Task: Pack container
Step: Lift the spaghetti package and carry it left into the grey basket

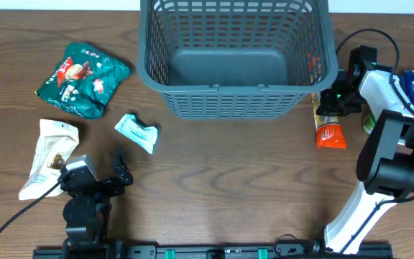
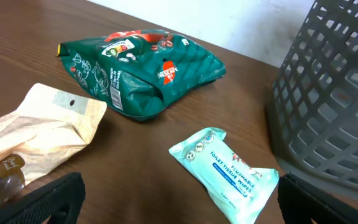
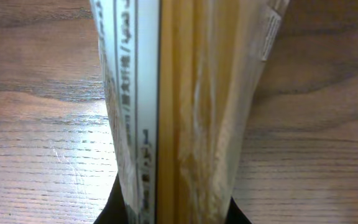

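**Right arm on a packet beside the basket**

The basket sits top centre of the overhead frame, its solid bottom showing. Just right of it, the right gripper looks clamped on an orange packet, though the wrist view is too close to be sure. At lower left, the left gripper has its fingers spread wide, holding nothing. A green snack bag, wipes pack and beige pouch lie on the table, left of frame.
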Motion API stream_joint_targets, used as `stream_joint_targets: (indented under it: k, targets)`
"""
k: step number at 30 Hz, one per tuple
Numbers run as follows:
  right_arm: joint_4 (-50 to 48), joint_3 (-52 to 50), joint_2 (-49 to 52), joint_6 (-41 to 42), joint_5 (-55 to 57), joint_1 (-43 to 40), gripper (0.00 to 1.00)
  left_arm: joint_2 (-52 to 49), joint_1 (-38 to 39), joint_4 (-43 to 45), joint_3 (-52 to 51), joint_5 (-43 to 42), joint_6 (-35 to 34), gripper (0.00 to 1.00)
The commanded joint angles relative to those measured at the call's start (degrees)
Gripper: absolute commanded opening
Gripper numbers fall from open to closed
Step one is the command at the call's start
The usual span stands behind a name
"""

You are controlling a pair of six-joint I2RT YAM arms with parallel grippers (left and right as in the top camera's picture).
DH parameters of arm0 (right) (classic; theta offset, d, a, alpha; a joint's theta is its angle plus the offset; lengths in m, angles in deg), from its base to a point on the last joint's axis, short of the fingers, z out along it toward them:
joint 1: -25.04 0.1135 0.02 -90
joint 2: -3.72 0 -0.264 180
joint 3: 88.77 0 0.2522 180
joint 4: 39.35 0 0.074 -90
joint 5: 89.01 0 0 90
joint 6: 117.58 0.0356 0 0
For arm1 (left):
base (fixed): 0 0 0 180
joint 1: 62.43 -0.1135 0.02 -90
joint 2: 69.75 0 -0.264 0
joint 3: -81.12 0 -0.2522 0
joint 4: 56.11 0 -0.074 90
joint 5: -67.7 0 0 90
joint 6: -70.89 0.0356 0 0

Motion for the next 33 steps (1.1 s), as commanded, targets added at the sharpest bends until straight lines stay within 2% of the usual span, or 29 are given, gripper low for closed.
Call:
stream_joint_targets:
  k: [1,5,14,26,33]
  targets:
    - [-0.1,-0.3,0.9,1.9,0.4,0.3,0.01,0.0,-0.2,-1.2,-0.9,1.1,-0.4,0.99]
    - [0.8,2.2,-1.0,6.7,1.4,0.3,0.02,0.0,-0.2,-1.2,-0.9,1.1,-0.4,0.98]
    - [8.8,13.3,-4.7,8.2,5.0,0.3,0.01,0.0,-0.2,-1.2,-0.9,1.0,-0.4,0.98]
    - [20.9,33.0,-10.8,8.4,9.1,0.3,0.01,0.0,-0.2,-1.2,-0.9,1.0,-0.4,0.99]
    - [24.4,42.3,-16.7,9.2,11.4,0.4,0.01,0.0,-0.2,-1.2,-0.9,1.1,-0.4,0.99]
